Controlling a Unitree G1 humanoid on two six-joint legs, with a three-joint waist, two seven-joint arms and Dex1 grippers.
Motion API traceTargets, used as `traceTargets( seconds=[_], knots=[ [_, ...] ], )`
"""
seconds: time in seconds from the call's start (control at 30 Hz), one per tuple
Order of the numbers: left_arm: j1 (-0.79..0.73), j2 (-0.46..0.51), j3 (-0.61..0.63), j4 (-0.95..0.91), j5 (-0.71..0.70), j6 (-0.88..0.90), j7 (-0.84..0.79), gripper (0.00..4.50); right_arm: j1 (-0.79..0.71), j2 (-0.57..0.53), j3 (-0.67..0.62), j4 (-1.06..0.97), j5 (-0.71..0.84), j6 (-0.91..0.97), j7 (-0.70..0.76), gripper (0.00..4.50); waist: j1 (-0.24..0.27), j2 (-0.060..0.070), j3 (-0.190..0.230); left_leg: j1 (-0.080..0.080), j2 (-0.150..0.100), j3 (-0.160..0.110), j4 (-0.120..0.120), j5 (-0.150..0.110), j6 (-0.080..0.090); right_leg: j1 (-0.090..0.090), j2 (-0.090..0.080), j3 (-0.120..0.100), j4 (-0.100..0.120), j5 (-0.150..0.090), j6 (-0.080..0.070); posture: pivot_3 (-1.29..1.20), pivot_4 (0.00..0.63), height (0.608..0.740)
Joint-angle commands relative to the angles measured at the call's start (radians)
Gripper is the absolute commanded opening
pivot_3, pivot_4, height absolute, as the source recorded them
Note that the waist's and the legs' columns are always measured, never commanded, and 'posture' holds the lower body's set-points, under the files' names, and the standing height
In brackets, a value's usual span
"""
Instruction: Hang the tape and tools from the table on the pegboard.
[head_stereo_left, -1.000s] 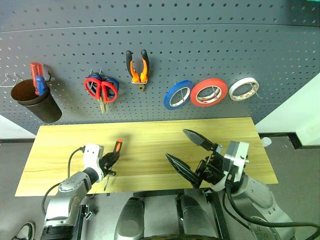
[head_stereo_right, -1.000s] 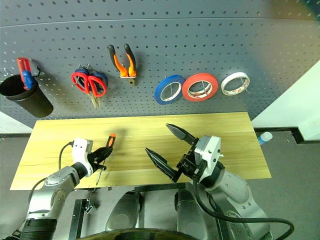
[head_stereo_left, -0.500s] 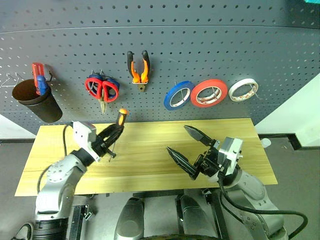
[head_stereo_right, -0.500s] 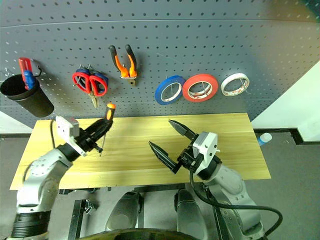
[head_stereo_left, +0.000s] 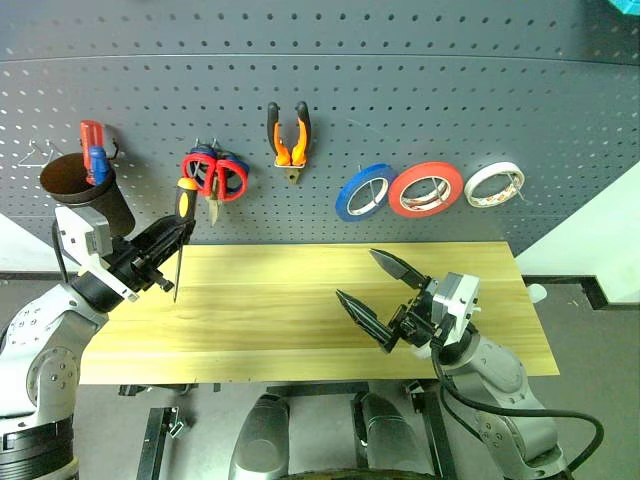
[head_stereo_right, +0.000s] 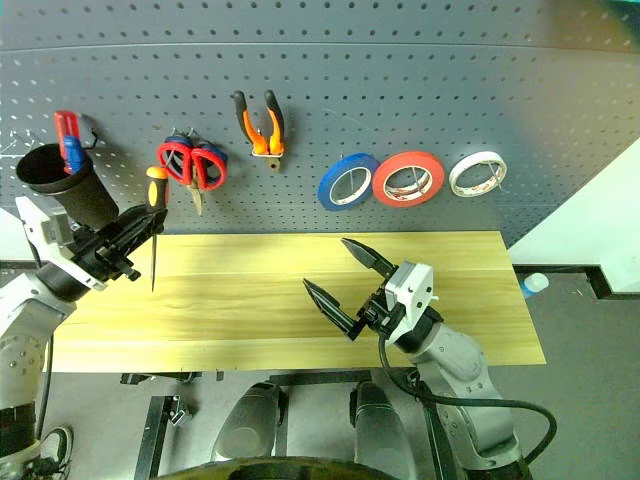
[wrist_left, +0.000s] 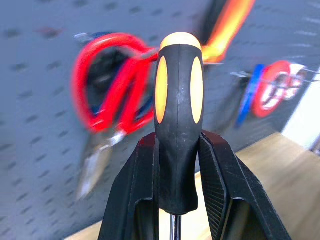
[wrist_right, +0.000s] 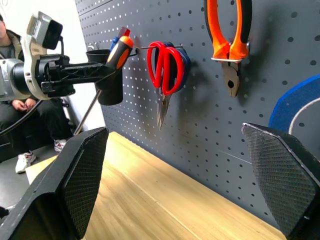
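My left gripper (head_stereo_left: 178, 230) is shut on a screwdriver (wrist_left: 178, 115) with a black-and-orange handle. It holds the screwdriver (head_stereo_left: 183, 203) upright, shaft down, in the air beside the pegboard (head_stereo_left: 400, 90), just left of the red scissors (head_stereo_left: 211, 178). The pliers (head_stereo_left: 288, 157) and the red tape (head_stereo_left: 397, 191) hang on hooks of the pegboard. My right gripper (head_stereo_left: 357, 274) is wide open above the middle of the table (head_stereo_left: 270, 325), holding nothing.
A black cup (head_stereo_left: 88, 195) with a red-and-blue handle in it hangs at the pegboard's left, close to my left hand. Blue tape (head_stereo_left: 346, 200) and white tape (head_stereo_left: 473, 187) flank the red ring. A person (wrist_right: 15, 107) sits beyond the table's left end.
My left arm has lifted the screwdriver off the table and carried it up and left, close to the pegboard. The right gripper stays open, hardly moved.
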Motion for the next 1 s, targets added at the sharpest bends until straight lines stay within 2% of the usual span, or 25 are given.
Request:
traceTargets(
  seconds=[0.03, 0.43, 0.7, 0.8, 1.0],
  knots=[
    [-0.107, 0.004, 0.070, 0.018, -0.020, -0.045, 0.055, 0.77, -0.010, 0.011, -0.006, -0.007, 0.001, -0.029, 0.009, 4.50, 0.016, -0.003, -0.002, 0.000, 0.000, 0.000, 0.001, 0.000, 0.000, 0.000, 0.000, 0.000, 0.000, 0.001, -0.001, 0.36, 0.102, 0.727],
    [-0.370, 0.082, 0.120, 0.213, -0.018, -0.078, 0.058, 0.77, -0.012, 0.023, 0.003, 0.023, -0.017, -0.048, 0.014, 4.50, 0.034, -0.006, -0.008, 0.001, 0.000, 0.000, 0.001, 0.000, 0.000, 0.002, 0.000, -0.001, 0.001, 0.003, 0.000, 0.38, 0.097, 0.727],
    [-0.705, 0.136, 0.055, 0.582, 0.133, -0.294, 0.008, 0.77, -0.007, 0.034, 0.013, 0.037, -0.037, -0.058, 0.010, 4.50, 0.072, -0.008, -0.011, 0.002, 0.000, -0.001, 0.002, 0.003, -0.004, 0.003, 0.000, -0.003, 0.001, 0.004, -0.002, 0.38, 0.095, 0.727],
    [-0.784, 0.146, 0.037, 0.696, 0.166, -0.352, -0.030, 0.77, -0.002, 0.037, 0.013, 0.037, -0.043, -0.060, 0.007, 4.50, 0.075, -0.008, -0.012, 0.002, 0.000, -0.001, 0.002, 0.004, -0.006, 0.003, 0.000, -0.003, 0.001, 0.005, -0.002, 0.38, 0.095, 0.727],
    [-0.823, 0.144, 0.026, 0.781, 0.188, -0.404, -0.076, 0.77, 0.016, 0.039, 0.010, 0.019, -0.051, -0.060, -0.003, 4.50, 0.074, -0.008, -0.014, 0.002, 0.000, -0.001, 0.002, 0.004, -0.007, 0.003, 0.000, -0.003, 0.002, 0.005, -0.002, 0.37, 0.102, 0.727]
  ],
)
